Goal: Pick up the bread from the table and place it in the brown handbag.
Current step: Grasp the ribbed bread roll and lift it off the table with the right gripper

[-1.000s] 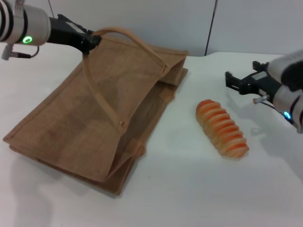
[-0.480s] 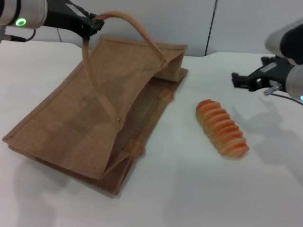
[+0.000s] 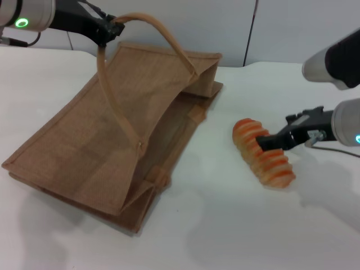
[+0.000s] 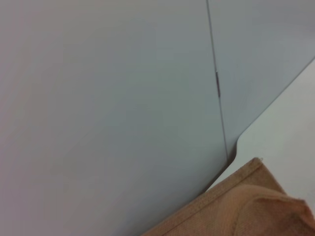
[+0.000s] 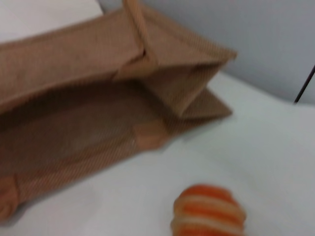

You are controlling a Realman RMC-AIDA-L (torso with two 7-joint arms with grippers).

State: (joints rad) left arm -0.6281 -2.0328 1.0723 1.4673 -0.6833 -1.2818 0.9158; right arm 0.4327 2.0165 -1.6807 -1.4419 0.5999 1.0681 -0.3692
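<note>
The bread [image 3: 260,159], a tan loaf with orange ridges, lies on the white table [image 3: 225,230] to the right of the brown handbag [image 3: 101,140]. The bag lies flat with its mouth facing the bread. My left gripper [image 3: 112,27] is shut on the bag's upper loop handle [image 3: 149,25] at the far left and holds that side up, so the mouth gapes. My right gripper [image 3: 265,140] is open and sits low over the middle of the bread. The right wrist view shows the bread's end [image 5: 209,216] and the open bag mouth [image 5: 74,103]. The left wrist view shows mostly grey wall, with some tabletop and a bag edge [image 4: 246,206].
A grey wall with a dark vertical seam [image 3: 251,34] stands behind the table's far edge. Bare white tabletop lies in front of the bag and the bread and between them [image 3: 216,140].
My right gripper has moved toward the front, from above the table's far right to over the bread. My left gripper has raised the handle a little and holds it.
</note>
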